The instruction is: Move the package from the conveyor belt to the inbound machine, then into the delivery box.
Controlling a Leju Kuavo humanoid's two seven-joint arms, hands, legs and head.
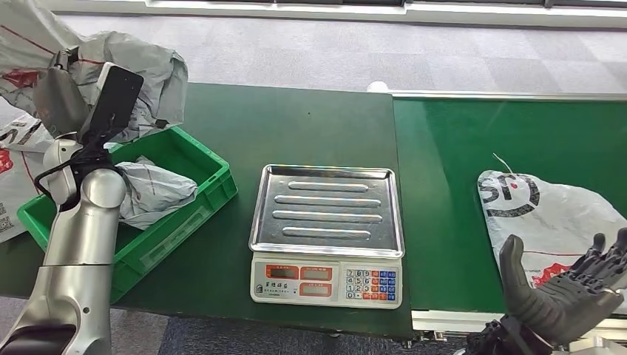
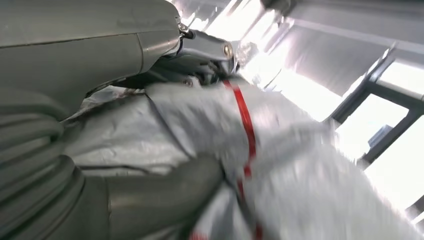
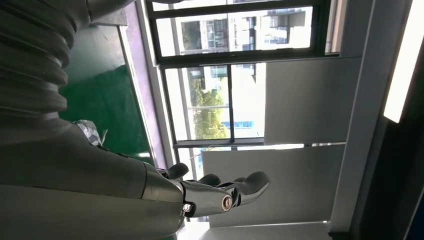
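Observation:
My left hand (image 1: 53,95) is raised at the far left and grips a crumpled grey package (image 1: 148,70) above the back end of the green delivery box (image 1: 211,164). In the left wrist view the thumb (image 2: 160,195) and fingers (image 2: 205,50) clamp that grey package (image 2: 300,165), which has a red stripe. A white package with a red logo (image 1: 551,214) lies on the green conveyor belt (image 1: 510,133) at the right. My right hand (image 1: 569,292) is open, palm up, at the package's near edge. Its fingers (image 3: 220,192) hold nothing.
The inbound machine, a scale with a steel tray (image 1: 325,177) and keypad, stands in the middle of the green table. Another grey package (image 1: 155,192) lies inside the delivery box. More white bags (image 1: 15,140) pile up beyond the table's left edge.

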